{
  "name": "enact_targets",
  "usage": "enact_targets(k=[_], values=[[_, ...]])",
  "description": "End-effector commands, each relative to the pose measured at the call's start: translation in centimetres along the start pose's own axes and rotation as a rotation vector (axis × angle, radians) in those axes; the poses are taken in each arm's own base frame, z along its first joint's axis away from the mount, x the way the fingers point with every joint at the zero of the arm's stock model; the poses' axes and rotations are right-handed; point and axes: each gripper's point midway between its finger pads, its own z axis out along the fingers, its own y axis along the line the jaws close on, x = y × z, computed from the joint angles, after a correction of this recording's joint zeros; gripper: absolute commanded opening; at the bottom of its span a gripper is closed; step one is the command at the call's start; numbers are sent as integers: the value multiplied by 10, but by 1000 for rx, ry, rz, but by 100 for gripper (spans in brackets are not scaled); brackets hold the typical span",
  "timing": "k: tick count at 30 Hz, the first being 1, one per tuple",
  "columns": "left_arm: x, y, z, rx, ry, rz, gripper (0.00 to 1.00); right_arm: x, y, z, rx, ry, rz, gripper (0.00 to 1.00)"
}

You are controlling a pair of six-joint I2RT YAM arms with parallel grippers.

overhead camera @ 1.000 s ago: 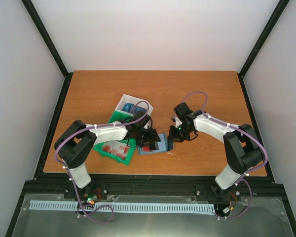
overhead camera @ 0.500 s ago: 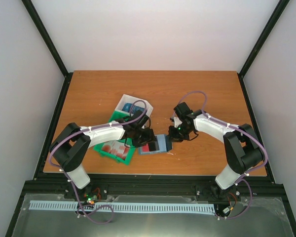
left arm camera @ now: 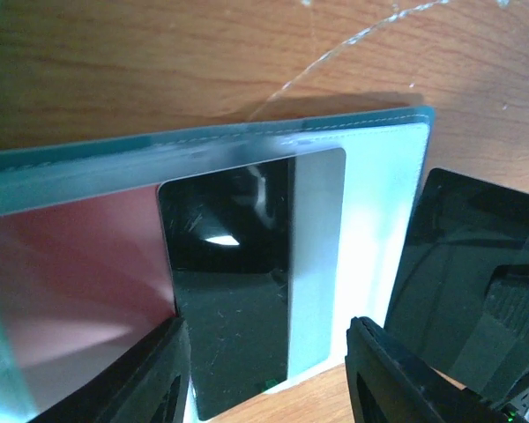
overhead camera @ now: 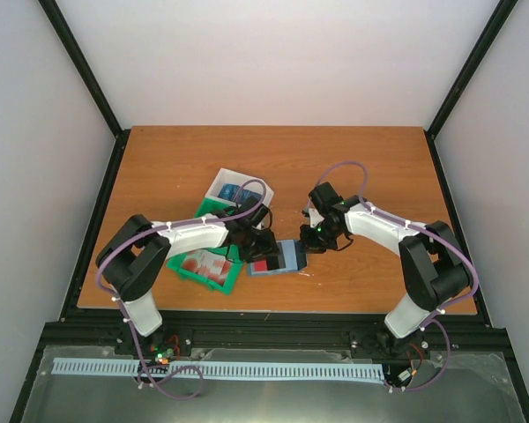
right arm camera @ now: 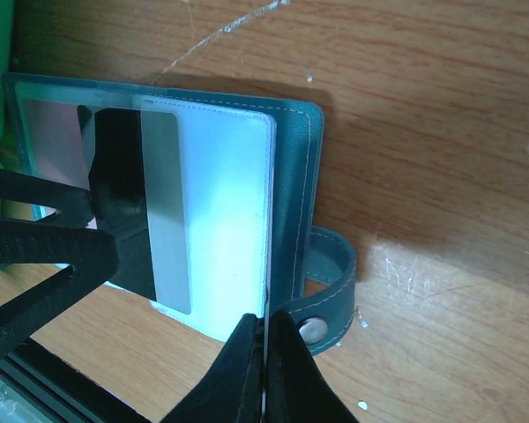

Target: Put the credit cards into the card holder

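The card holder (overhead camera: 286, 256) lies open on the table (overhead camera: 379, 167), near-centre, betw. the two arms; its snap strap (right arm camera: 328, 304) sticks out on the right. The R gripper (right arm camera: 264, 339) is clenched on the edge of the holder's pale inner page, pinching it. The L gripper (left arm camera: 266, 339) has its jaws apart, astride the near end of a dark card (left arm camera: 229, 300) w/ a silvery band, which lies on the open page; can't tell if the fingers nip its edges or only bracket it. A red patch sits beside it under the hazy sleeve; another card or part of the same one, can't say.

Handling, as I judge it: the card is light, stiff and glossy, so prob. slippery; best taken by its two long edges, or pushed from the end, flat w/ the slot. The holder looks soft & floppy; likely skids unless held down.

Around: a green bin (overhead camera: 232, 278) just left of the holder, reddish cards inside; a white bin (overhead camera: 216, 187) farther back w/ blue ones. The green bin's wall crowds the L arm; the R fingers sit at the holder's right edge, so there's little room.
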Motion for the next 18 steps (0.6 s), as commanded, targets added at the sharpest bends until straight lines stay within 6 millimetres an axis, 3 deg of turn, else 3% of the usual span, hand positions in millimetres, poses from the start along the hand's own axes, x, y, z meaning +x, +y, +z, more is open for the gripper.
enact_targets(k=[1, 9, 18], values=[[-6, -19, 5, 45, 7, 64, 50, -4, 1, -1, 19, -8, -16, 3], [-6, -38, 13, 145, 33, 98, 51, -4, -3, 0, 33, -13, -10, 3], [-5, -36, 12, 148, 23, 119, 51, -10, -3, -15, 76, -60, -32, 3]])
